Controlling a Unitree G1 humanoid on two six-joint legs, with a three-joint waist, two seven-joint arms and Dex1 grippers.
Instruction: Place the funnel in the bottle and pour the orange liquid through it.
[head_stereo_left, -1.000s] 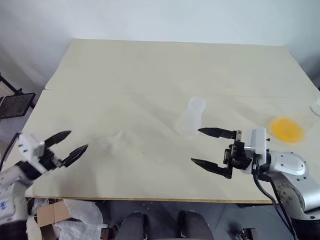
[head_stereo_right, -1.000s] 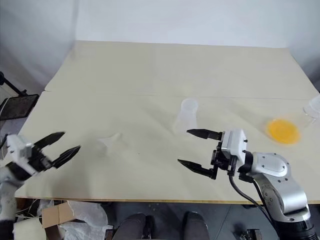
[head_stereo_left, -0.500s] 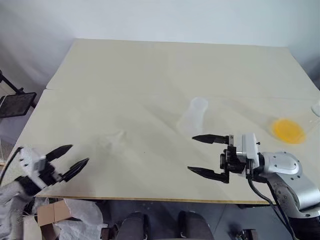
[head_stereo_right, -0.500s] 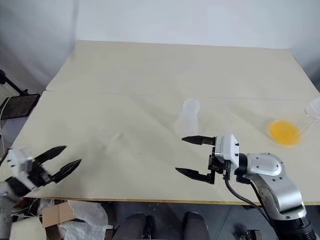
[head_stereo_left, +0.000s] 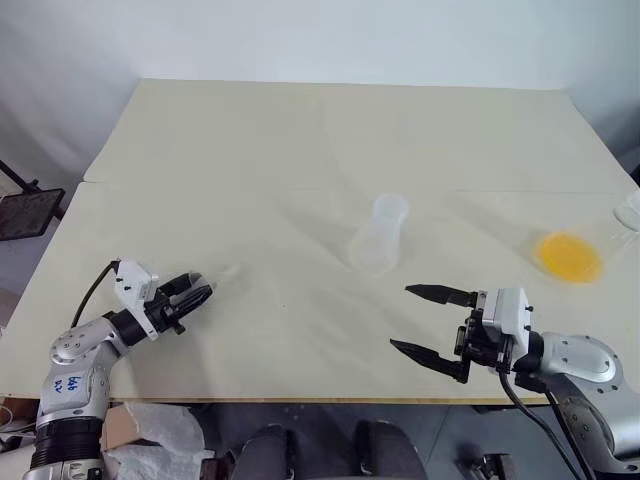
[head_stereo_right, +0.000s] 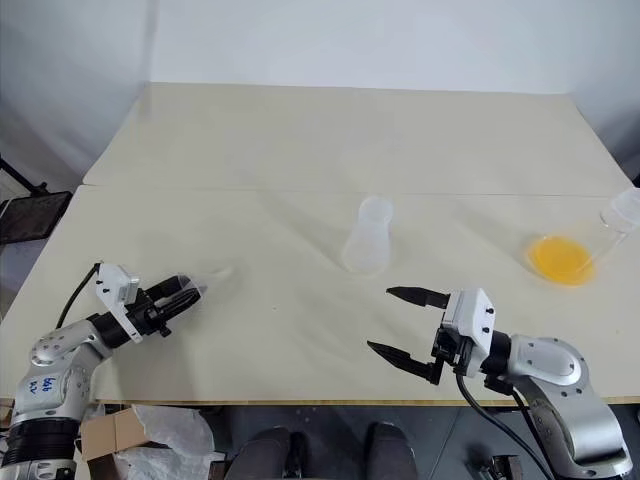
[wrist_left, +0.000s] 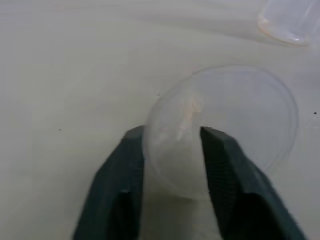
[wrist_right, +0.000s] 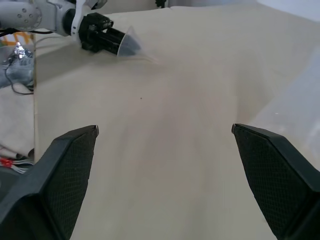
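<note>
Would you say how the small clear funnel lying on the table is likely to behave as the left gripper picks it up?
The funnel looks thin and clear, so probably light and slightly flexible. Its smooth cone tapers between the left gripper's fingers, so it may slip. Lying on its side on the table, it would likely roll in a curve if nudged.

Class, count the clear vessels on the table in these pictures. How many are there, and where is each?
3. The small clear funnel lies near the left edge, the frosted bottle stands mid-table, and the clear conical flask holding orange liquid sits at the right edge. None seems hidden.
</note>
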